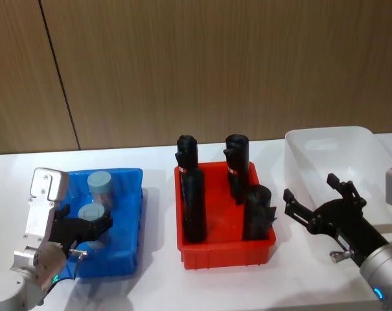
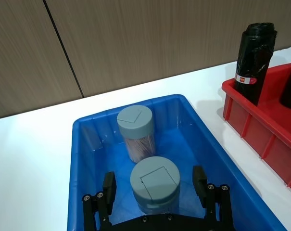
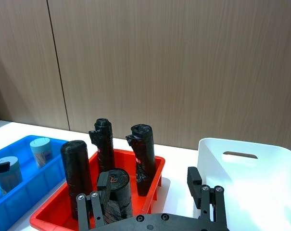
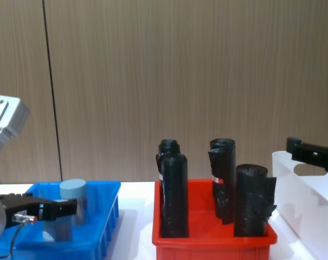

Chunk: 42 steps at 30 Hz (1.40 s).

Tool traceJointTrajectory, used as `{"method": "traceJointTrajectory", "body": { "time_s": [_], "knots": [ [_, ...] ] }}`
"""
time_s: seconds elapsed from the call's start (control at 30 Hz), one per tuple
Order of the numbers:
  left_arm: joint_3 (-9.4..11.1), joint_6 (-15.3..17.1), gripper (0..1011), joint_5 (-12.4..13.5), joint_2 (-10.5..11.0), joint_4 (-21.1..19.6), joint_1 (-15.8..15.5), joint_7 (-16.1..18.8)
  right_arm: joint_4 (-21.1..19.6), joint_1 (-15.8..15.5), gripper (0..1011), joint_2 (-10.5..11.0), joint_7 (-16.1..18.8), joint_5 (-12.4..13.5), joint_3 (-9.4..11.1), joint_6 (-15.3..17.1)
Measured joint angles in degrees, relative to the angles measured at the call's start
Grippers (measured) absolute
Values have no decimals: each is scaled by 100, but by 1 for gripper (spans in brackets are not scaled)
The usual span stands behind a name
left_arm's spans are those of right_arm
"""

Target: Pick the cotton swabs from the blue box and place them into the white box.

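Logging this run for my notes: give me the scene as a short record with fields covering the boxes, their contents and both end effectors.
blue box: two cotton swab tubs, upright
near tub: straddled by the open left end effector, gaps on both sides
far tub: untouched, nearer the back wall
red bin: four black rolls, upright
white box: on the robot's right; no tub seen inside
right end effector: open, holding nothing, by the white box's left side

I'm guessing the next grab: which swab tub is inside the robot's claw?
The front tub, straddled by the open left gripper; the other tub stands behind it.
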Motion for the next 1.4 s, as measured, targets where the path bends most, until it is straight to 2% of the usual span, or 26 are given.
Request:
{"method": "traceJointTrajectory", "body": {
  "time_s": [0.77,0.93,1.2,1.4],
  "knots": [
    [-19,-276,1002,30,-265,1101,-525,-485,0,0,1002,0,0,0,0,0],
    [-19,-337,904,30,-312,1287,-615,-580,0,0,1002,0,0,0,0,0],
    [-20,-417,666,39,-354,1421,-683,-670,0,0,1001,0,0,0,0,0],
    [-33,-469,663,66,-350,1348,-667,-681,0,0,1001,0,0,0,0,0]
  ]
}}
